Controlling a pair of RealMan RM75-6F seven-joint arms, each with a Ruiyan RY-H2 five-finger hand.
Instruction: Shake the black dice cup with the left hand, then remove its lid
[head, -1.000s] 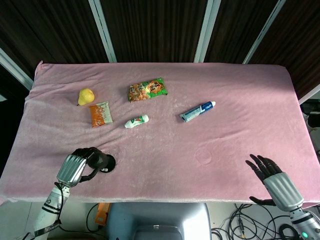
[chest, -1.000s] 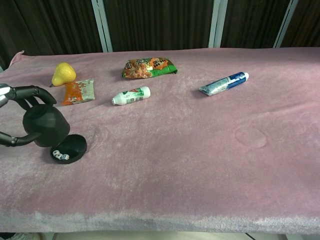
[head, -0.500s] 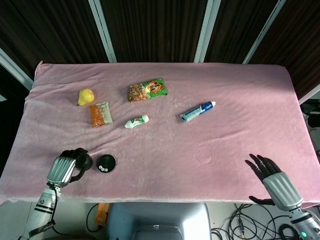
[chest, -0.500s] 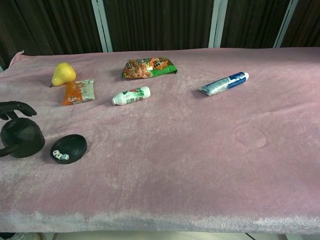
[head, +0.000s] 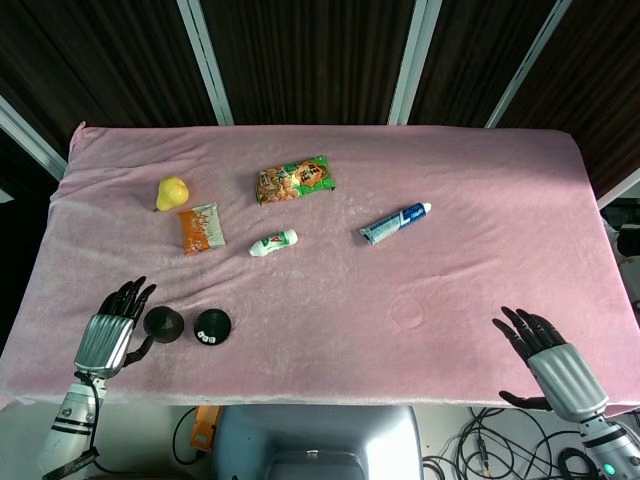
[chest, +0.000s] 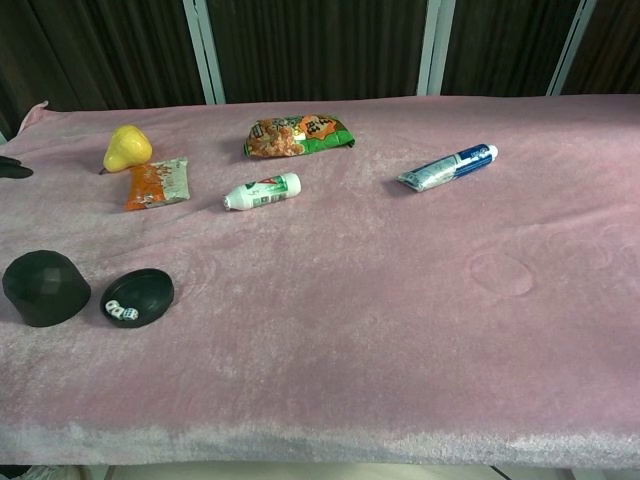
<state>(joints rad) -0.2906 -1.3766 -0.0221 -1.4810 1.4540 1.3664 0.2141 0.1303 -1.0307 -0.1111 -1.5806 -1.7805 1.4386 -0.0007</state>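
Note:
The black dome-shaped lid (chest: 43, 288) (head: 162, 323) stands by itself on the pink cloth near the front left edge. Right beside it lies the round black base (chest: 138, 297) (head: 212, 326) with small white dice in it. My left hand (head: 108, 334) hovers just left of the lid, fingers spread, holding nothing; only a fingertip (chest: 14, 168) shows at the chest view's left edge. Over the front right edge, my right hand (head: 545, 352) stays open, far from everything.
A yellow pear (head: 171, 192), an orange snack packet (head: 201, 227), a green-orange snack bag (head: 294, 179), a small white bottle (head: 273, 242) and a blue-white toothpaste tube (head: 394, 223) lie further back on the pink cloth (head: 450, 180).
My left hand carried the lid left off the base, set it down on the cloth, let go and drew back to the left. The right hand stayed put.

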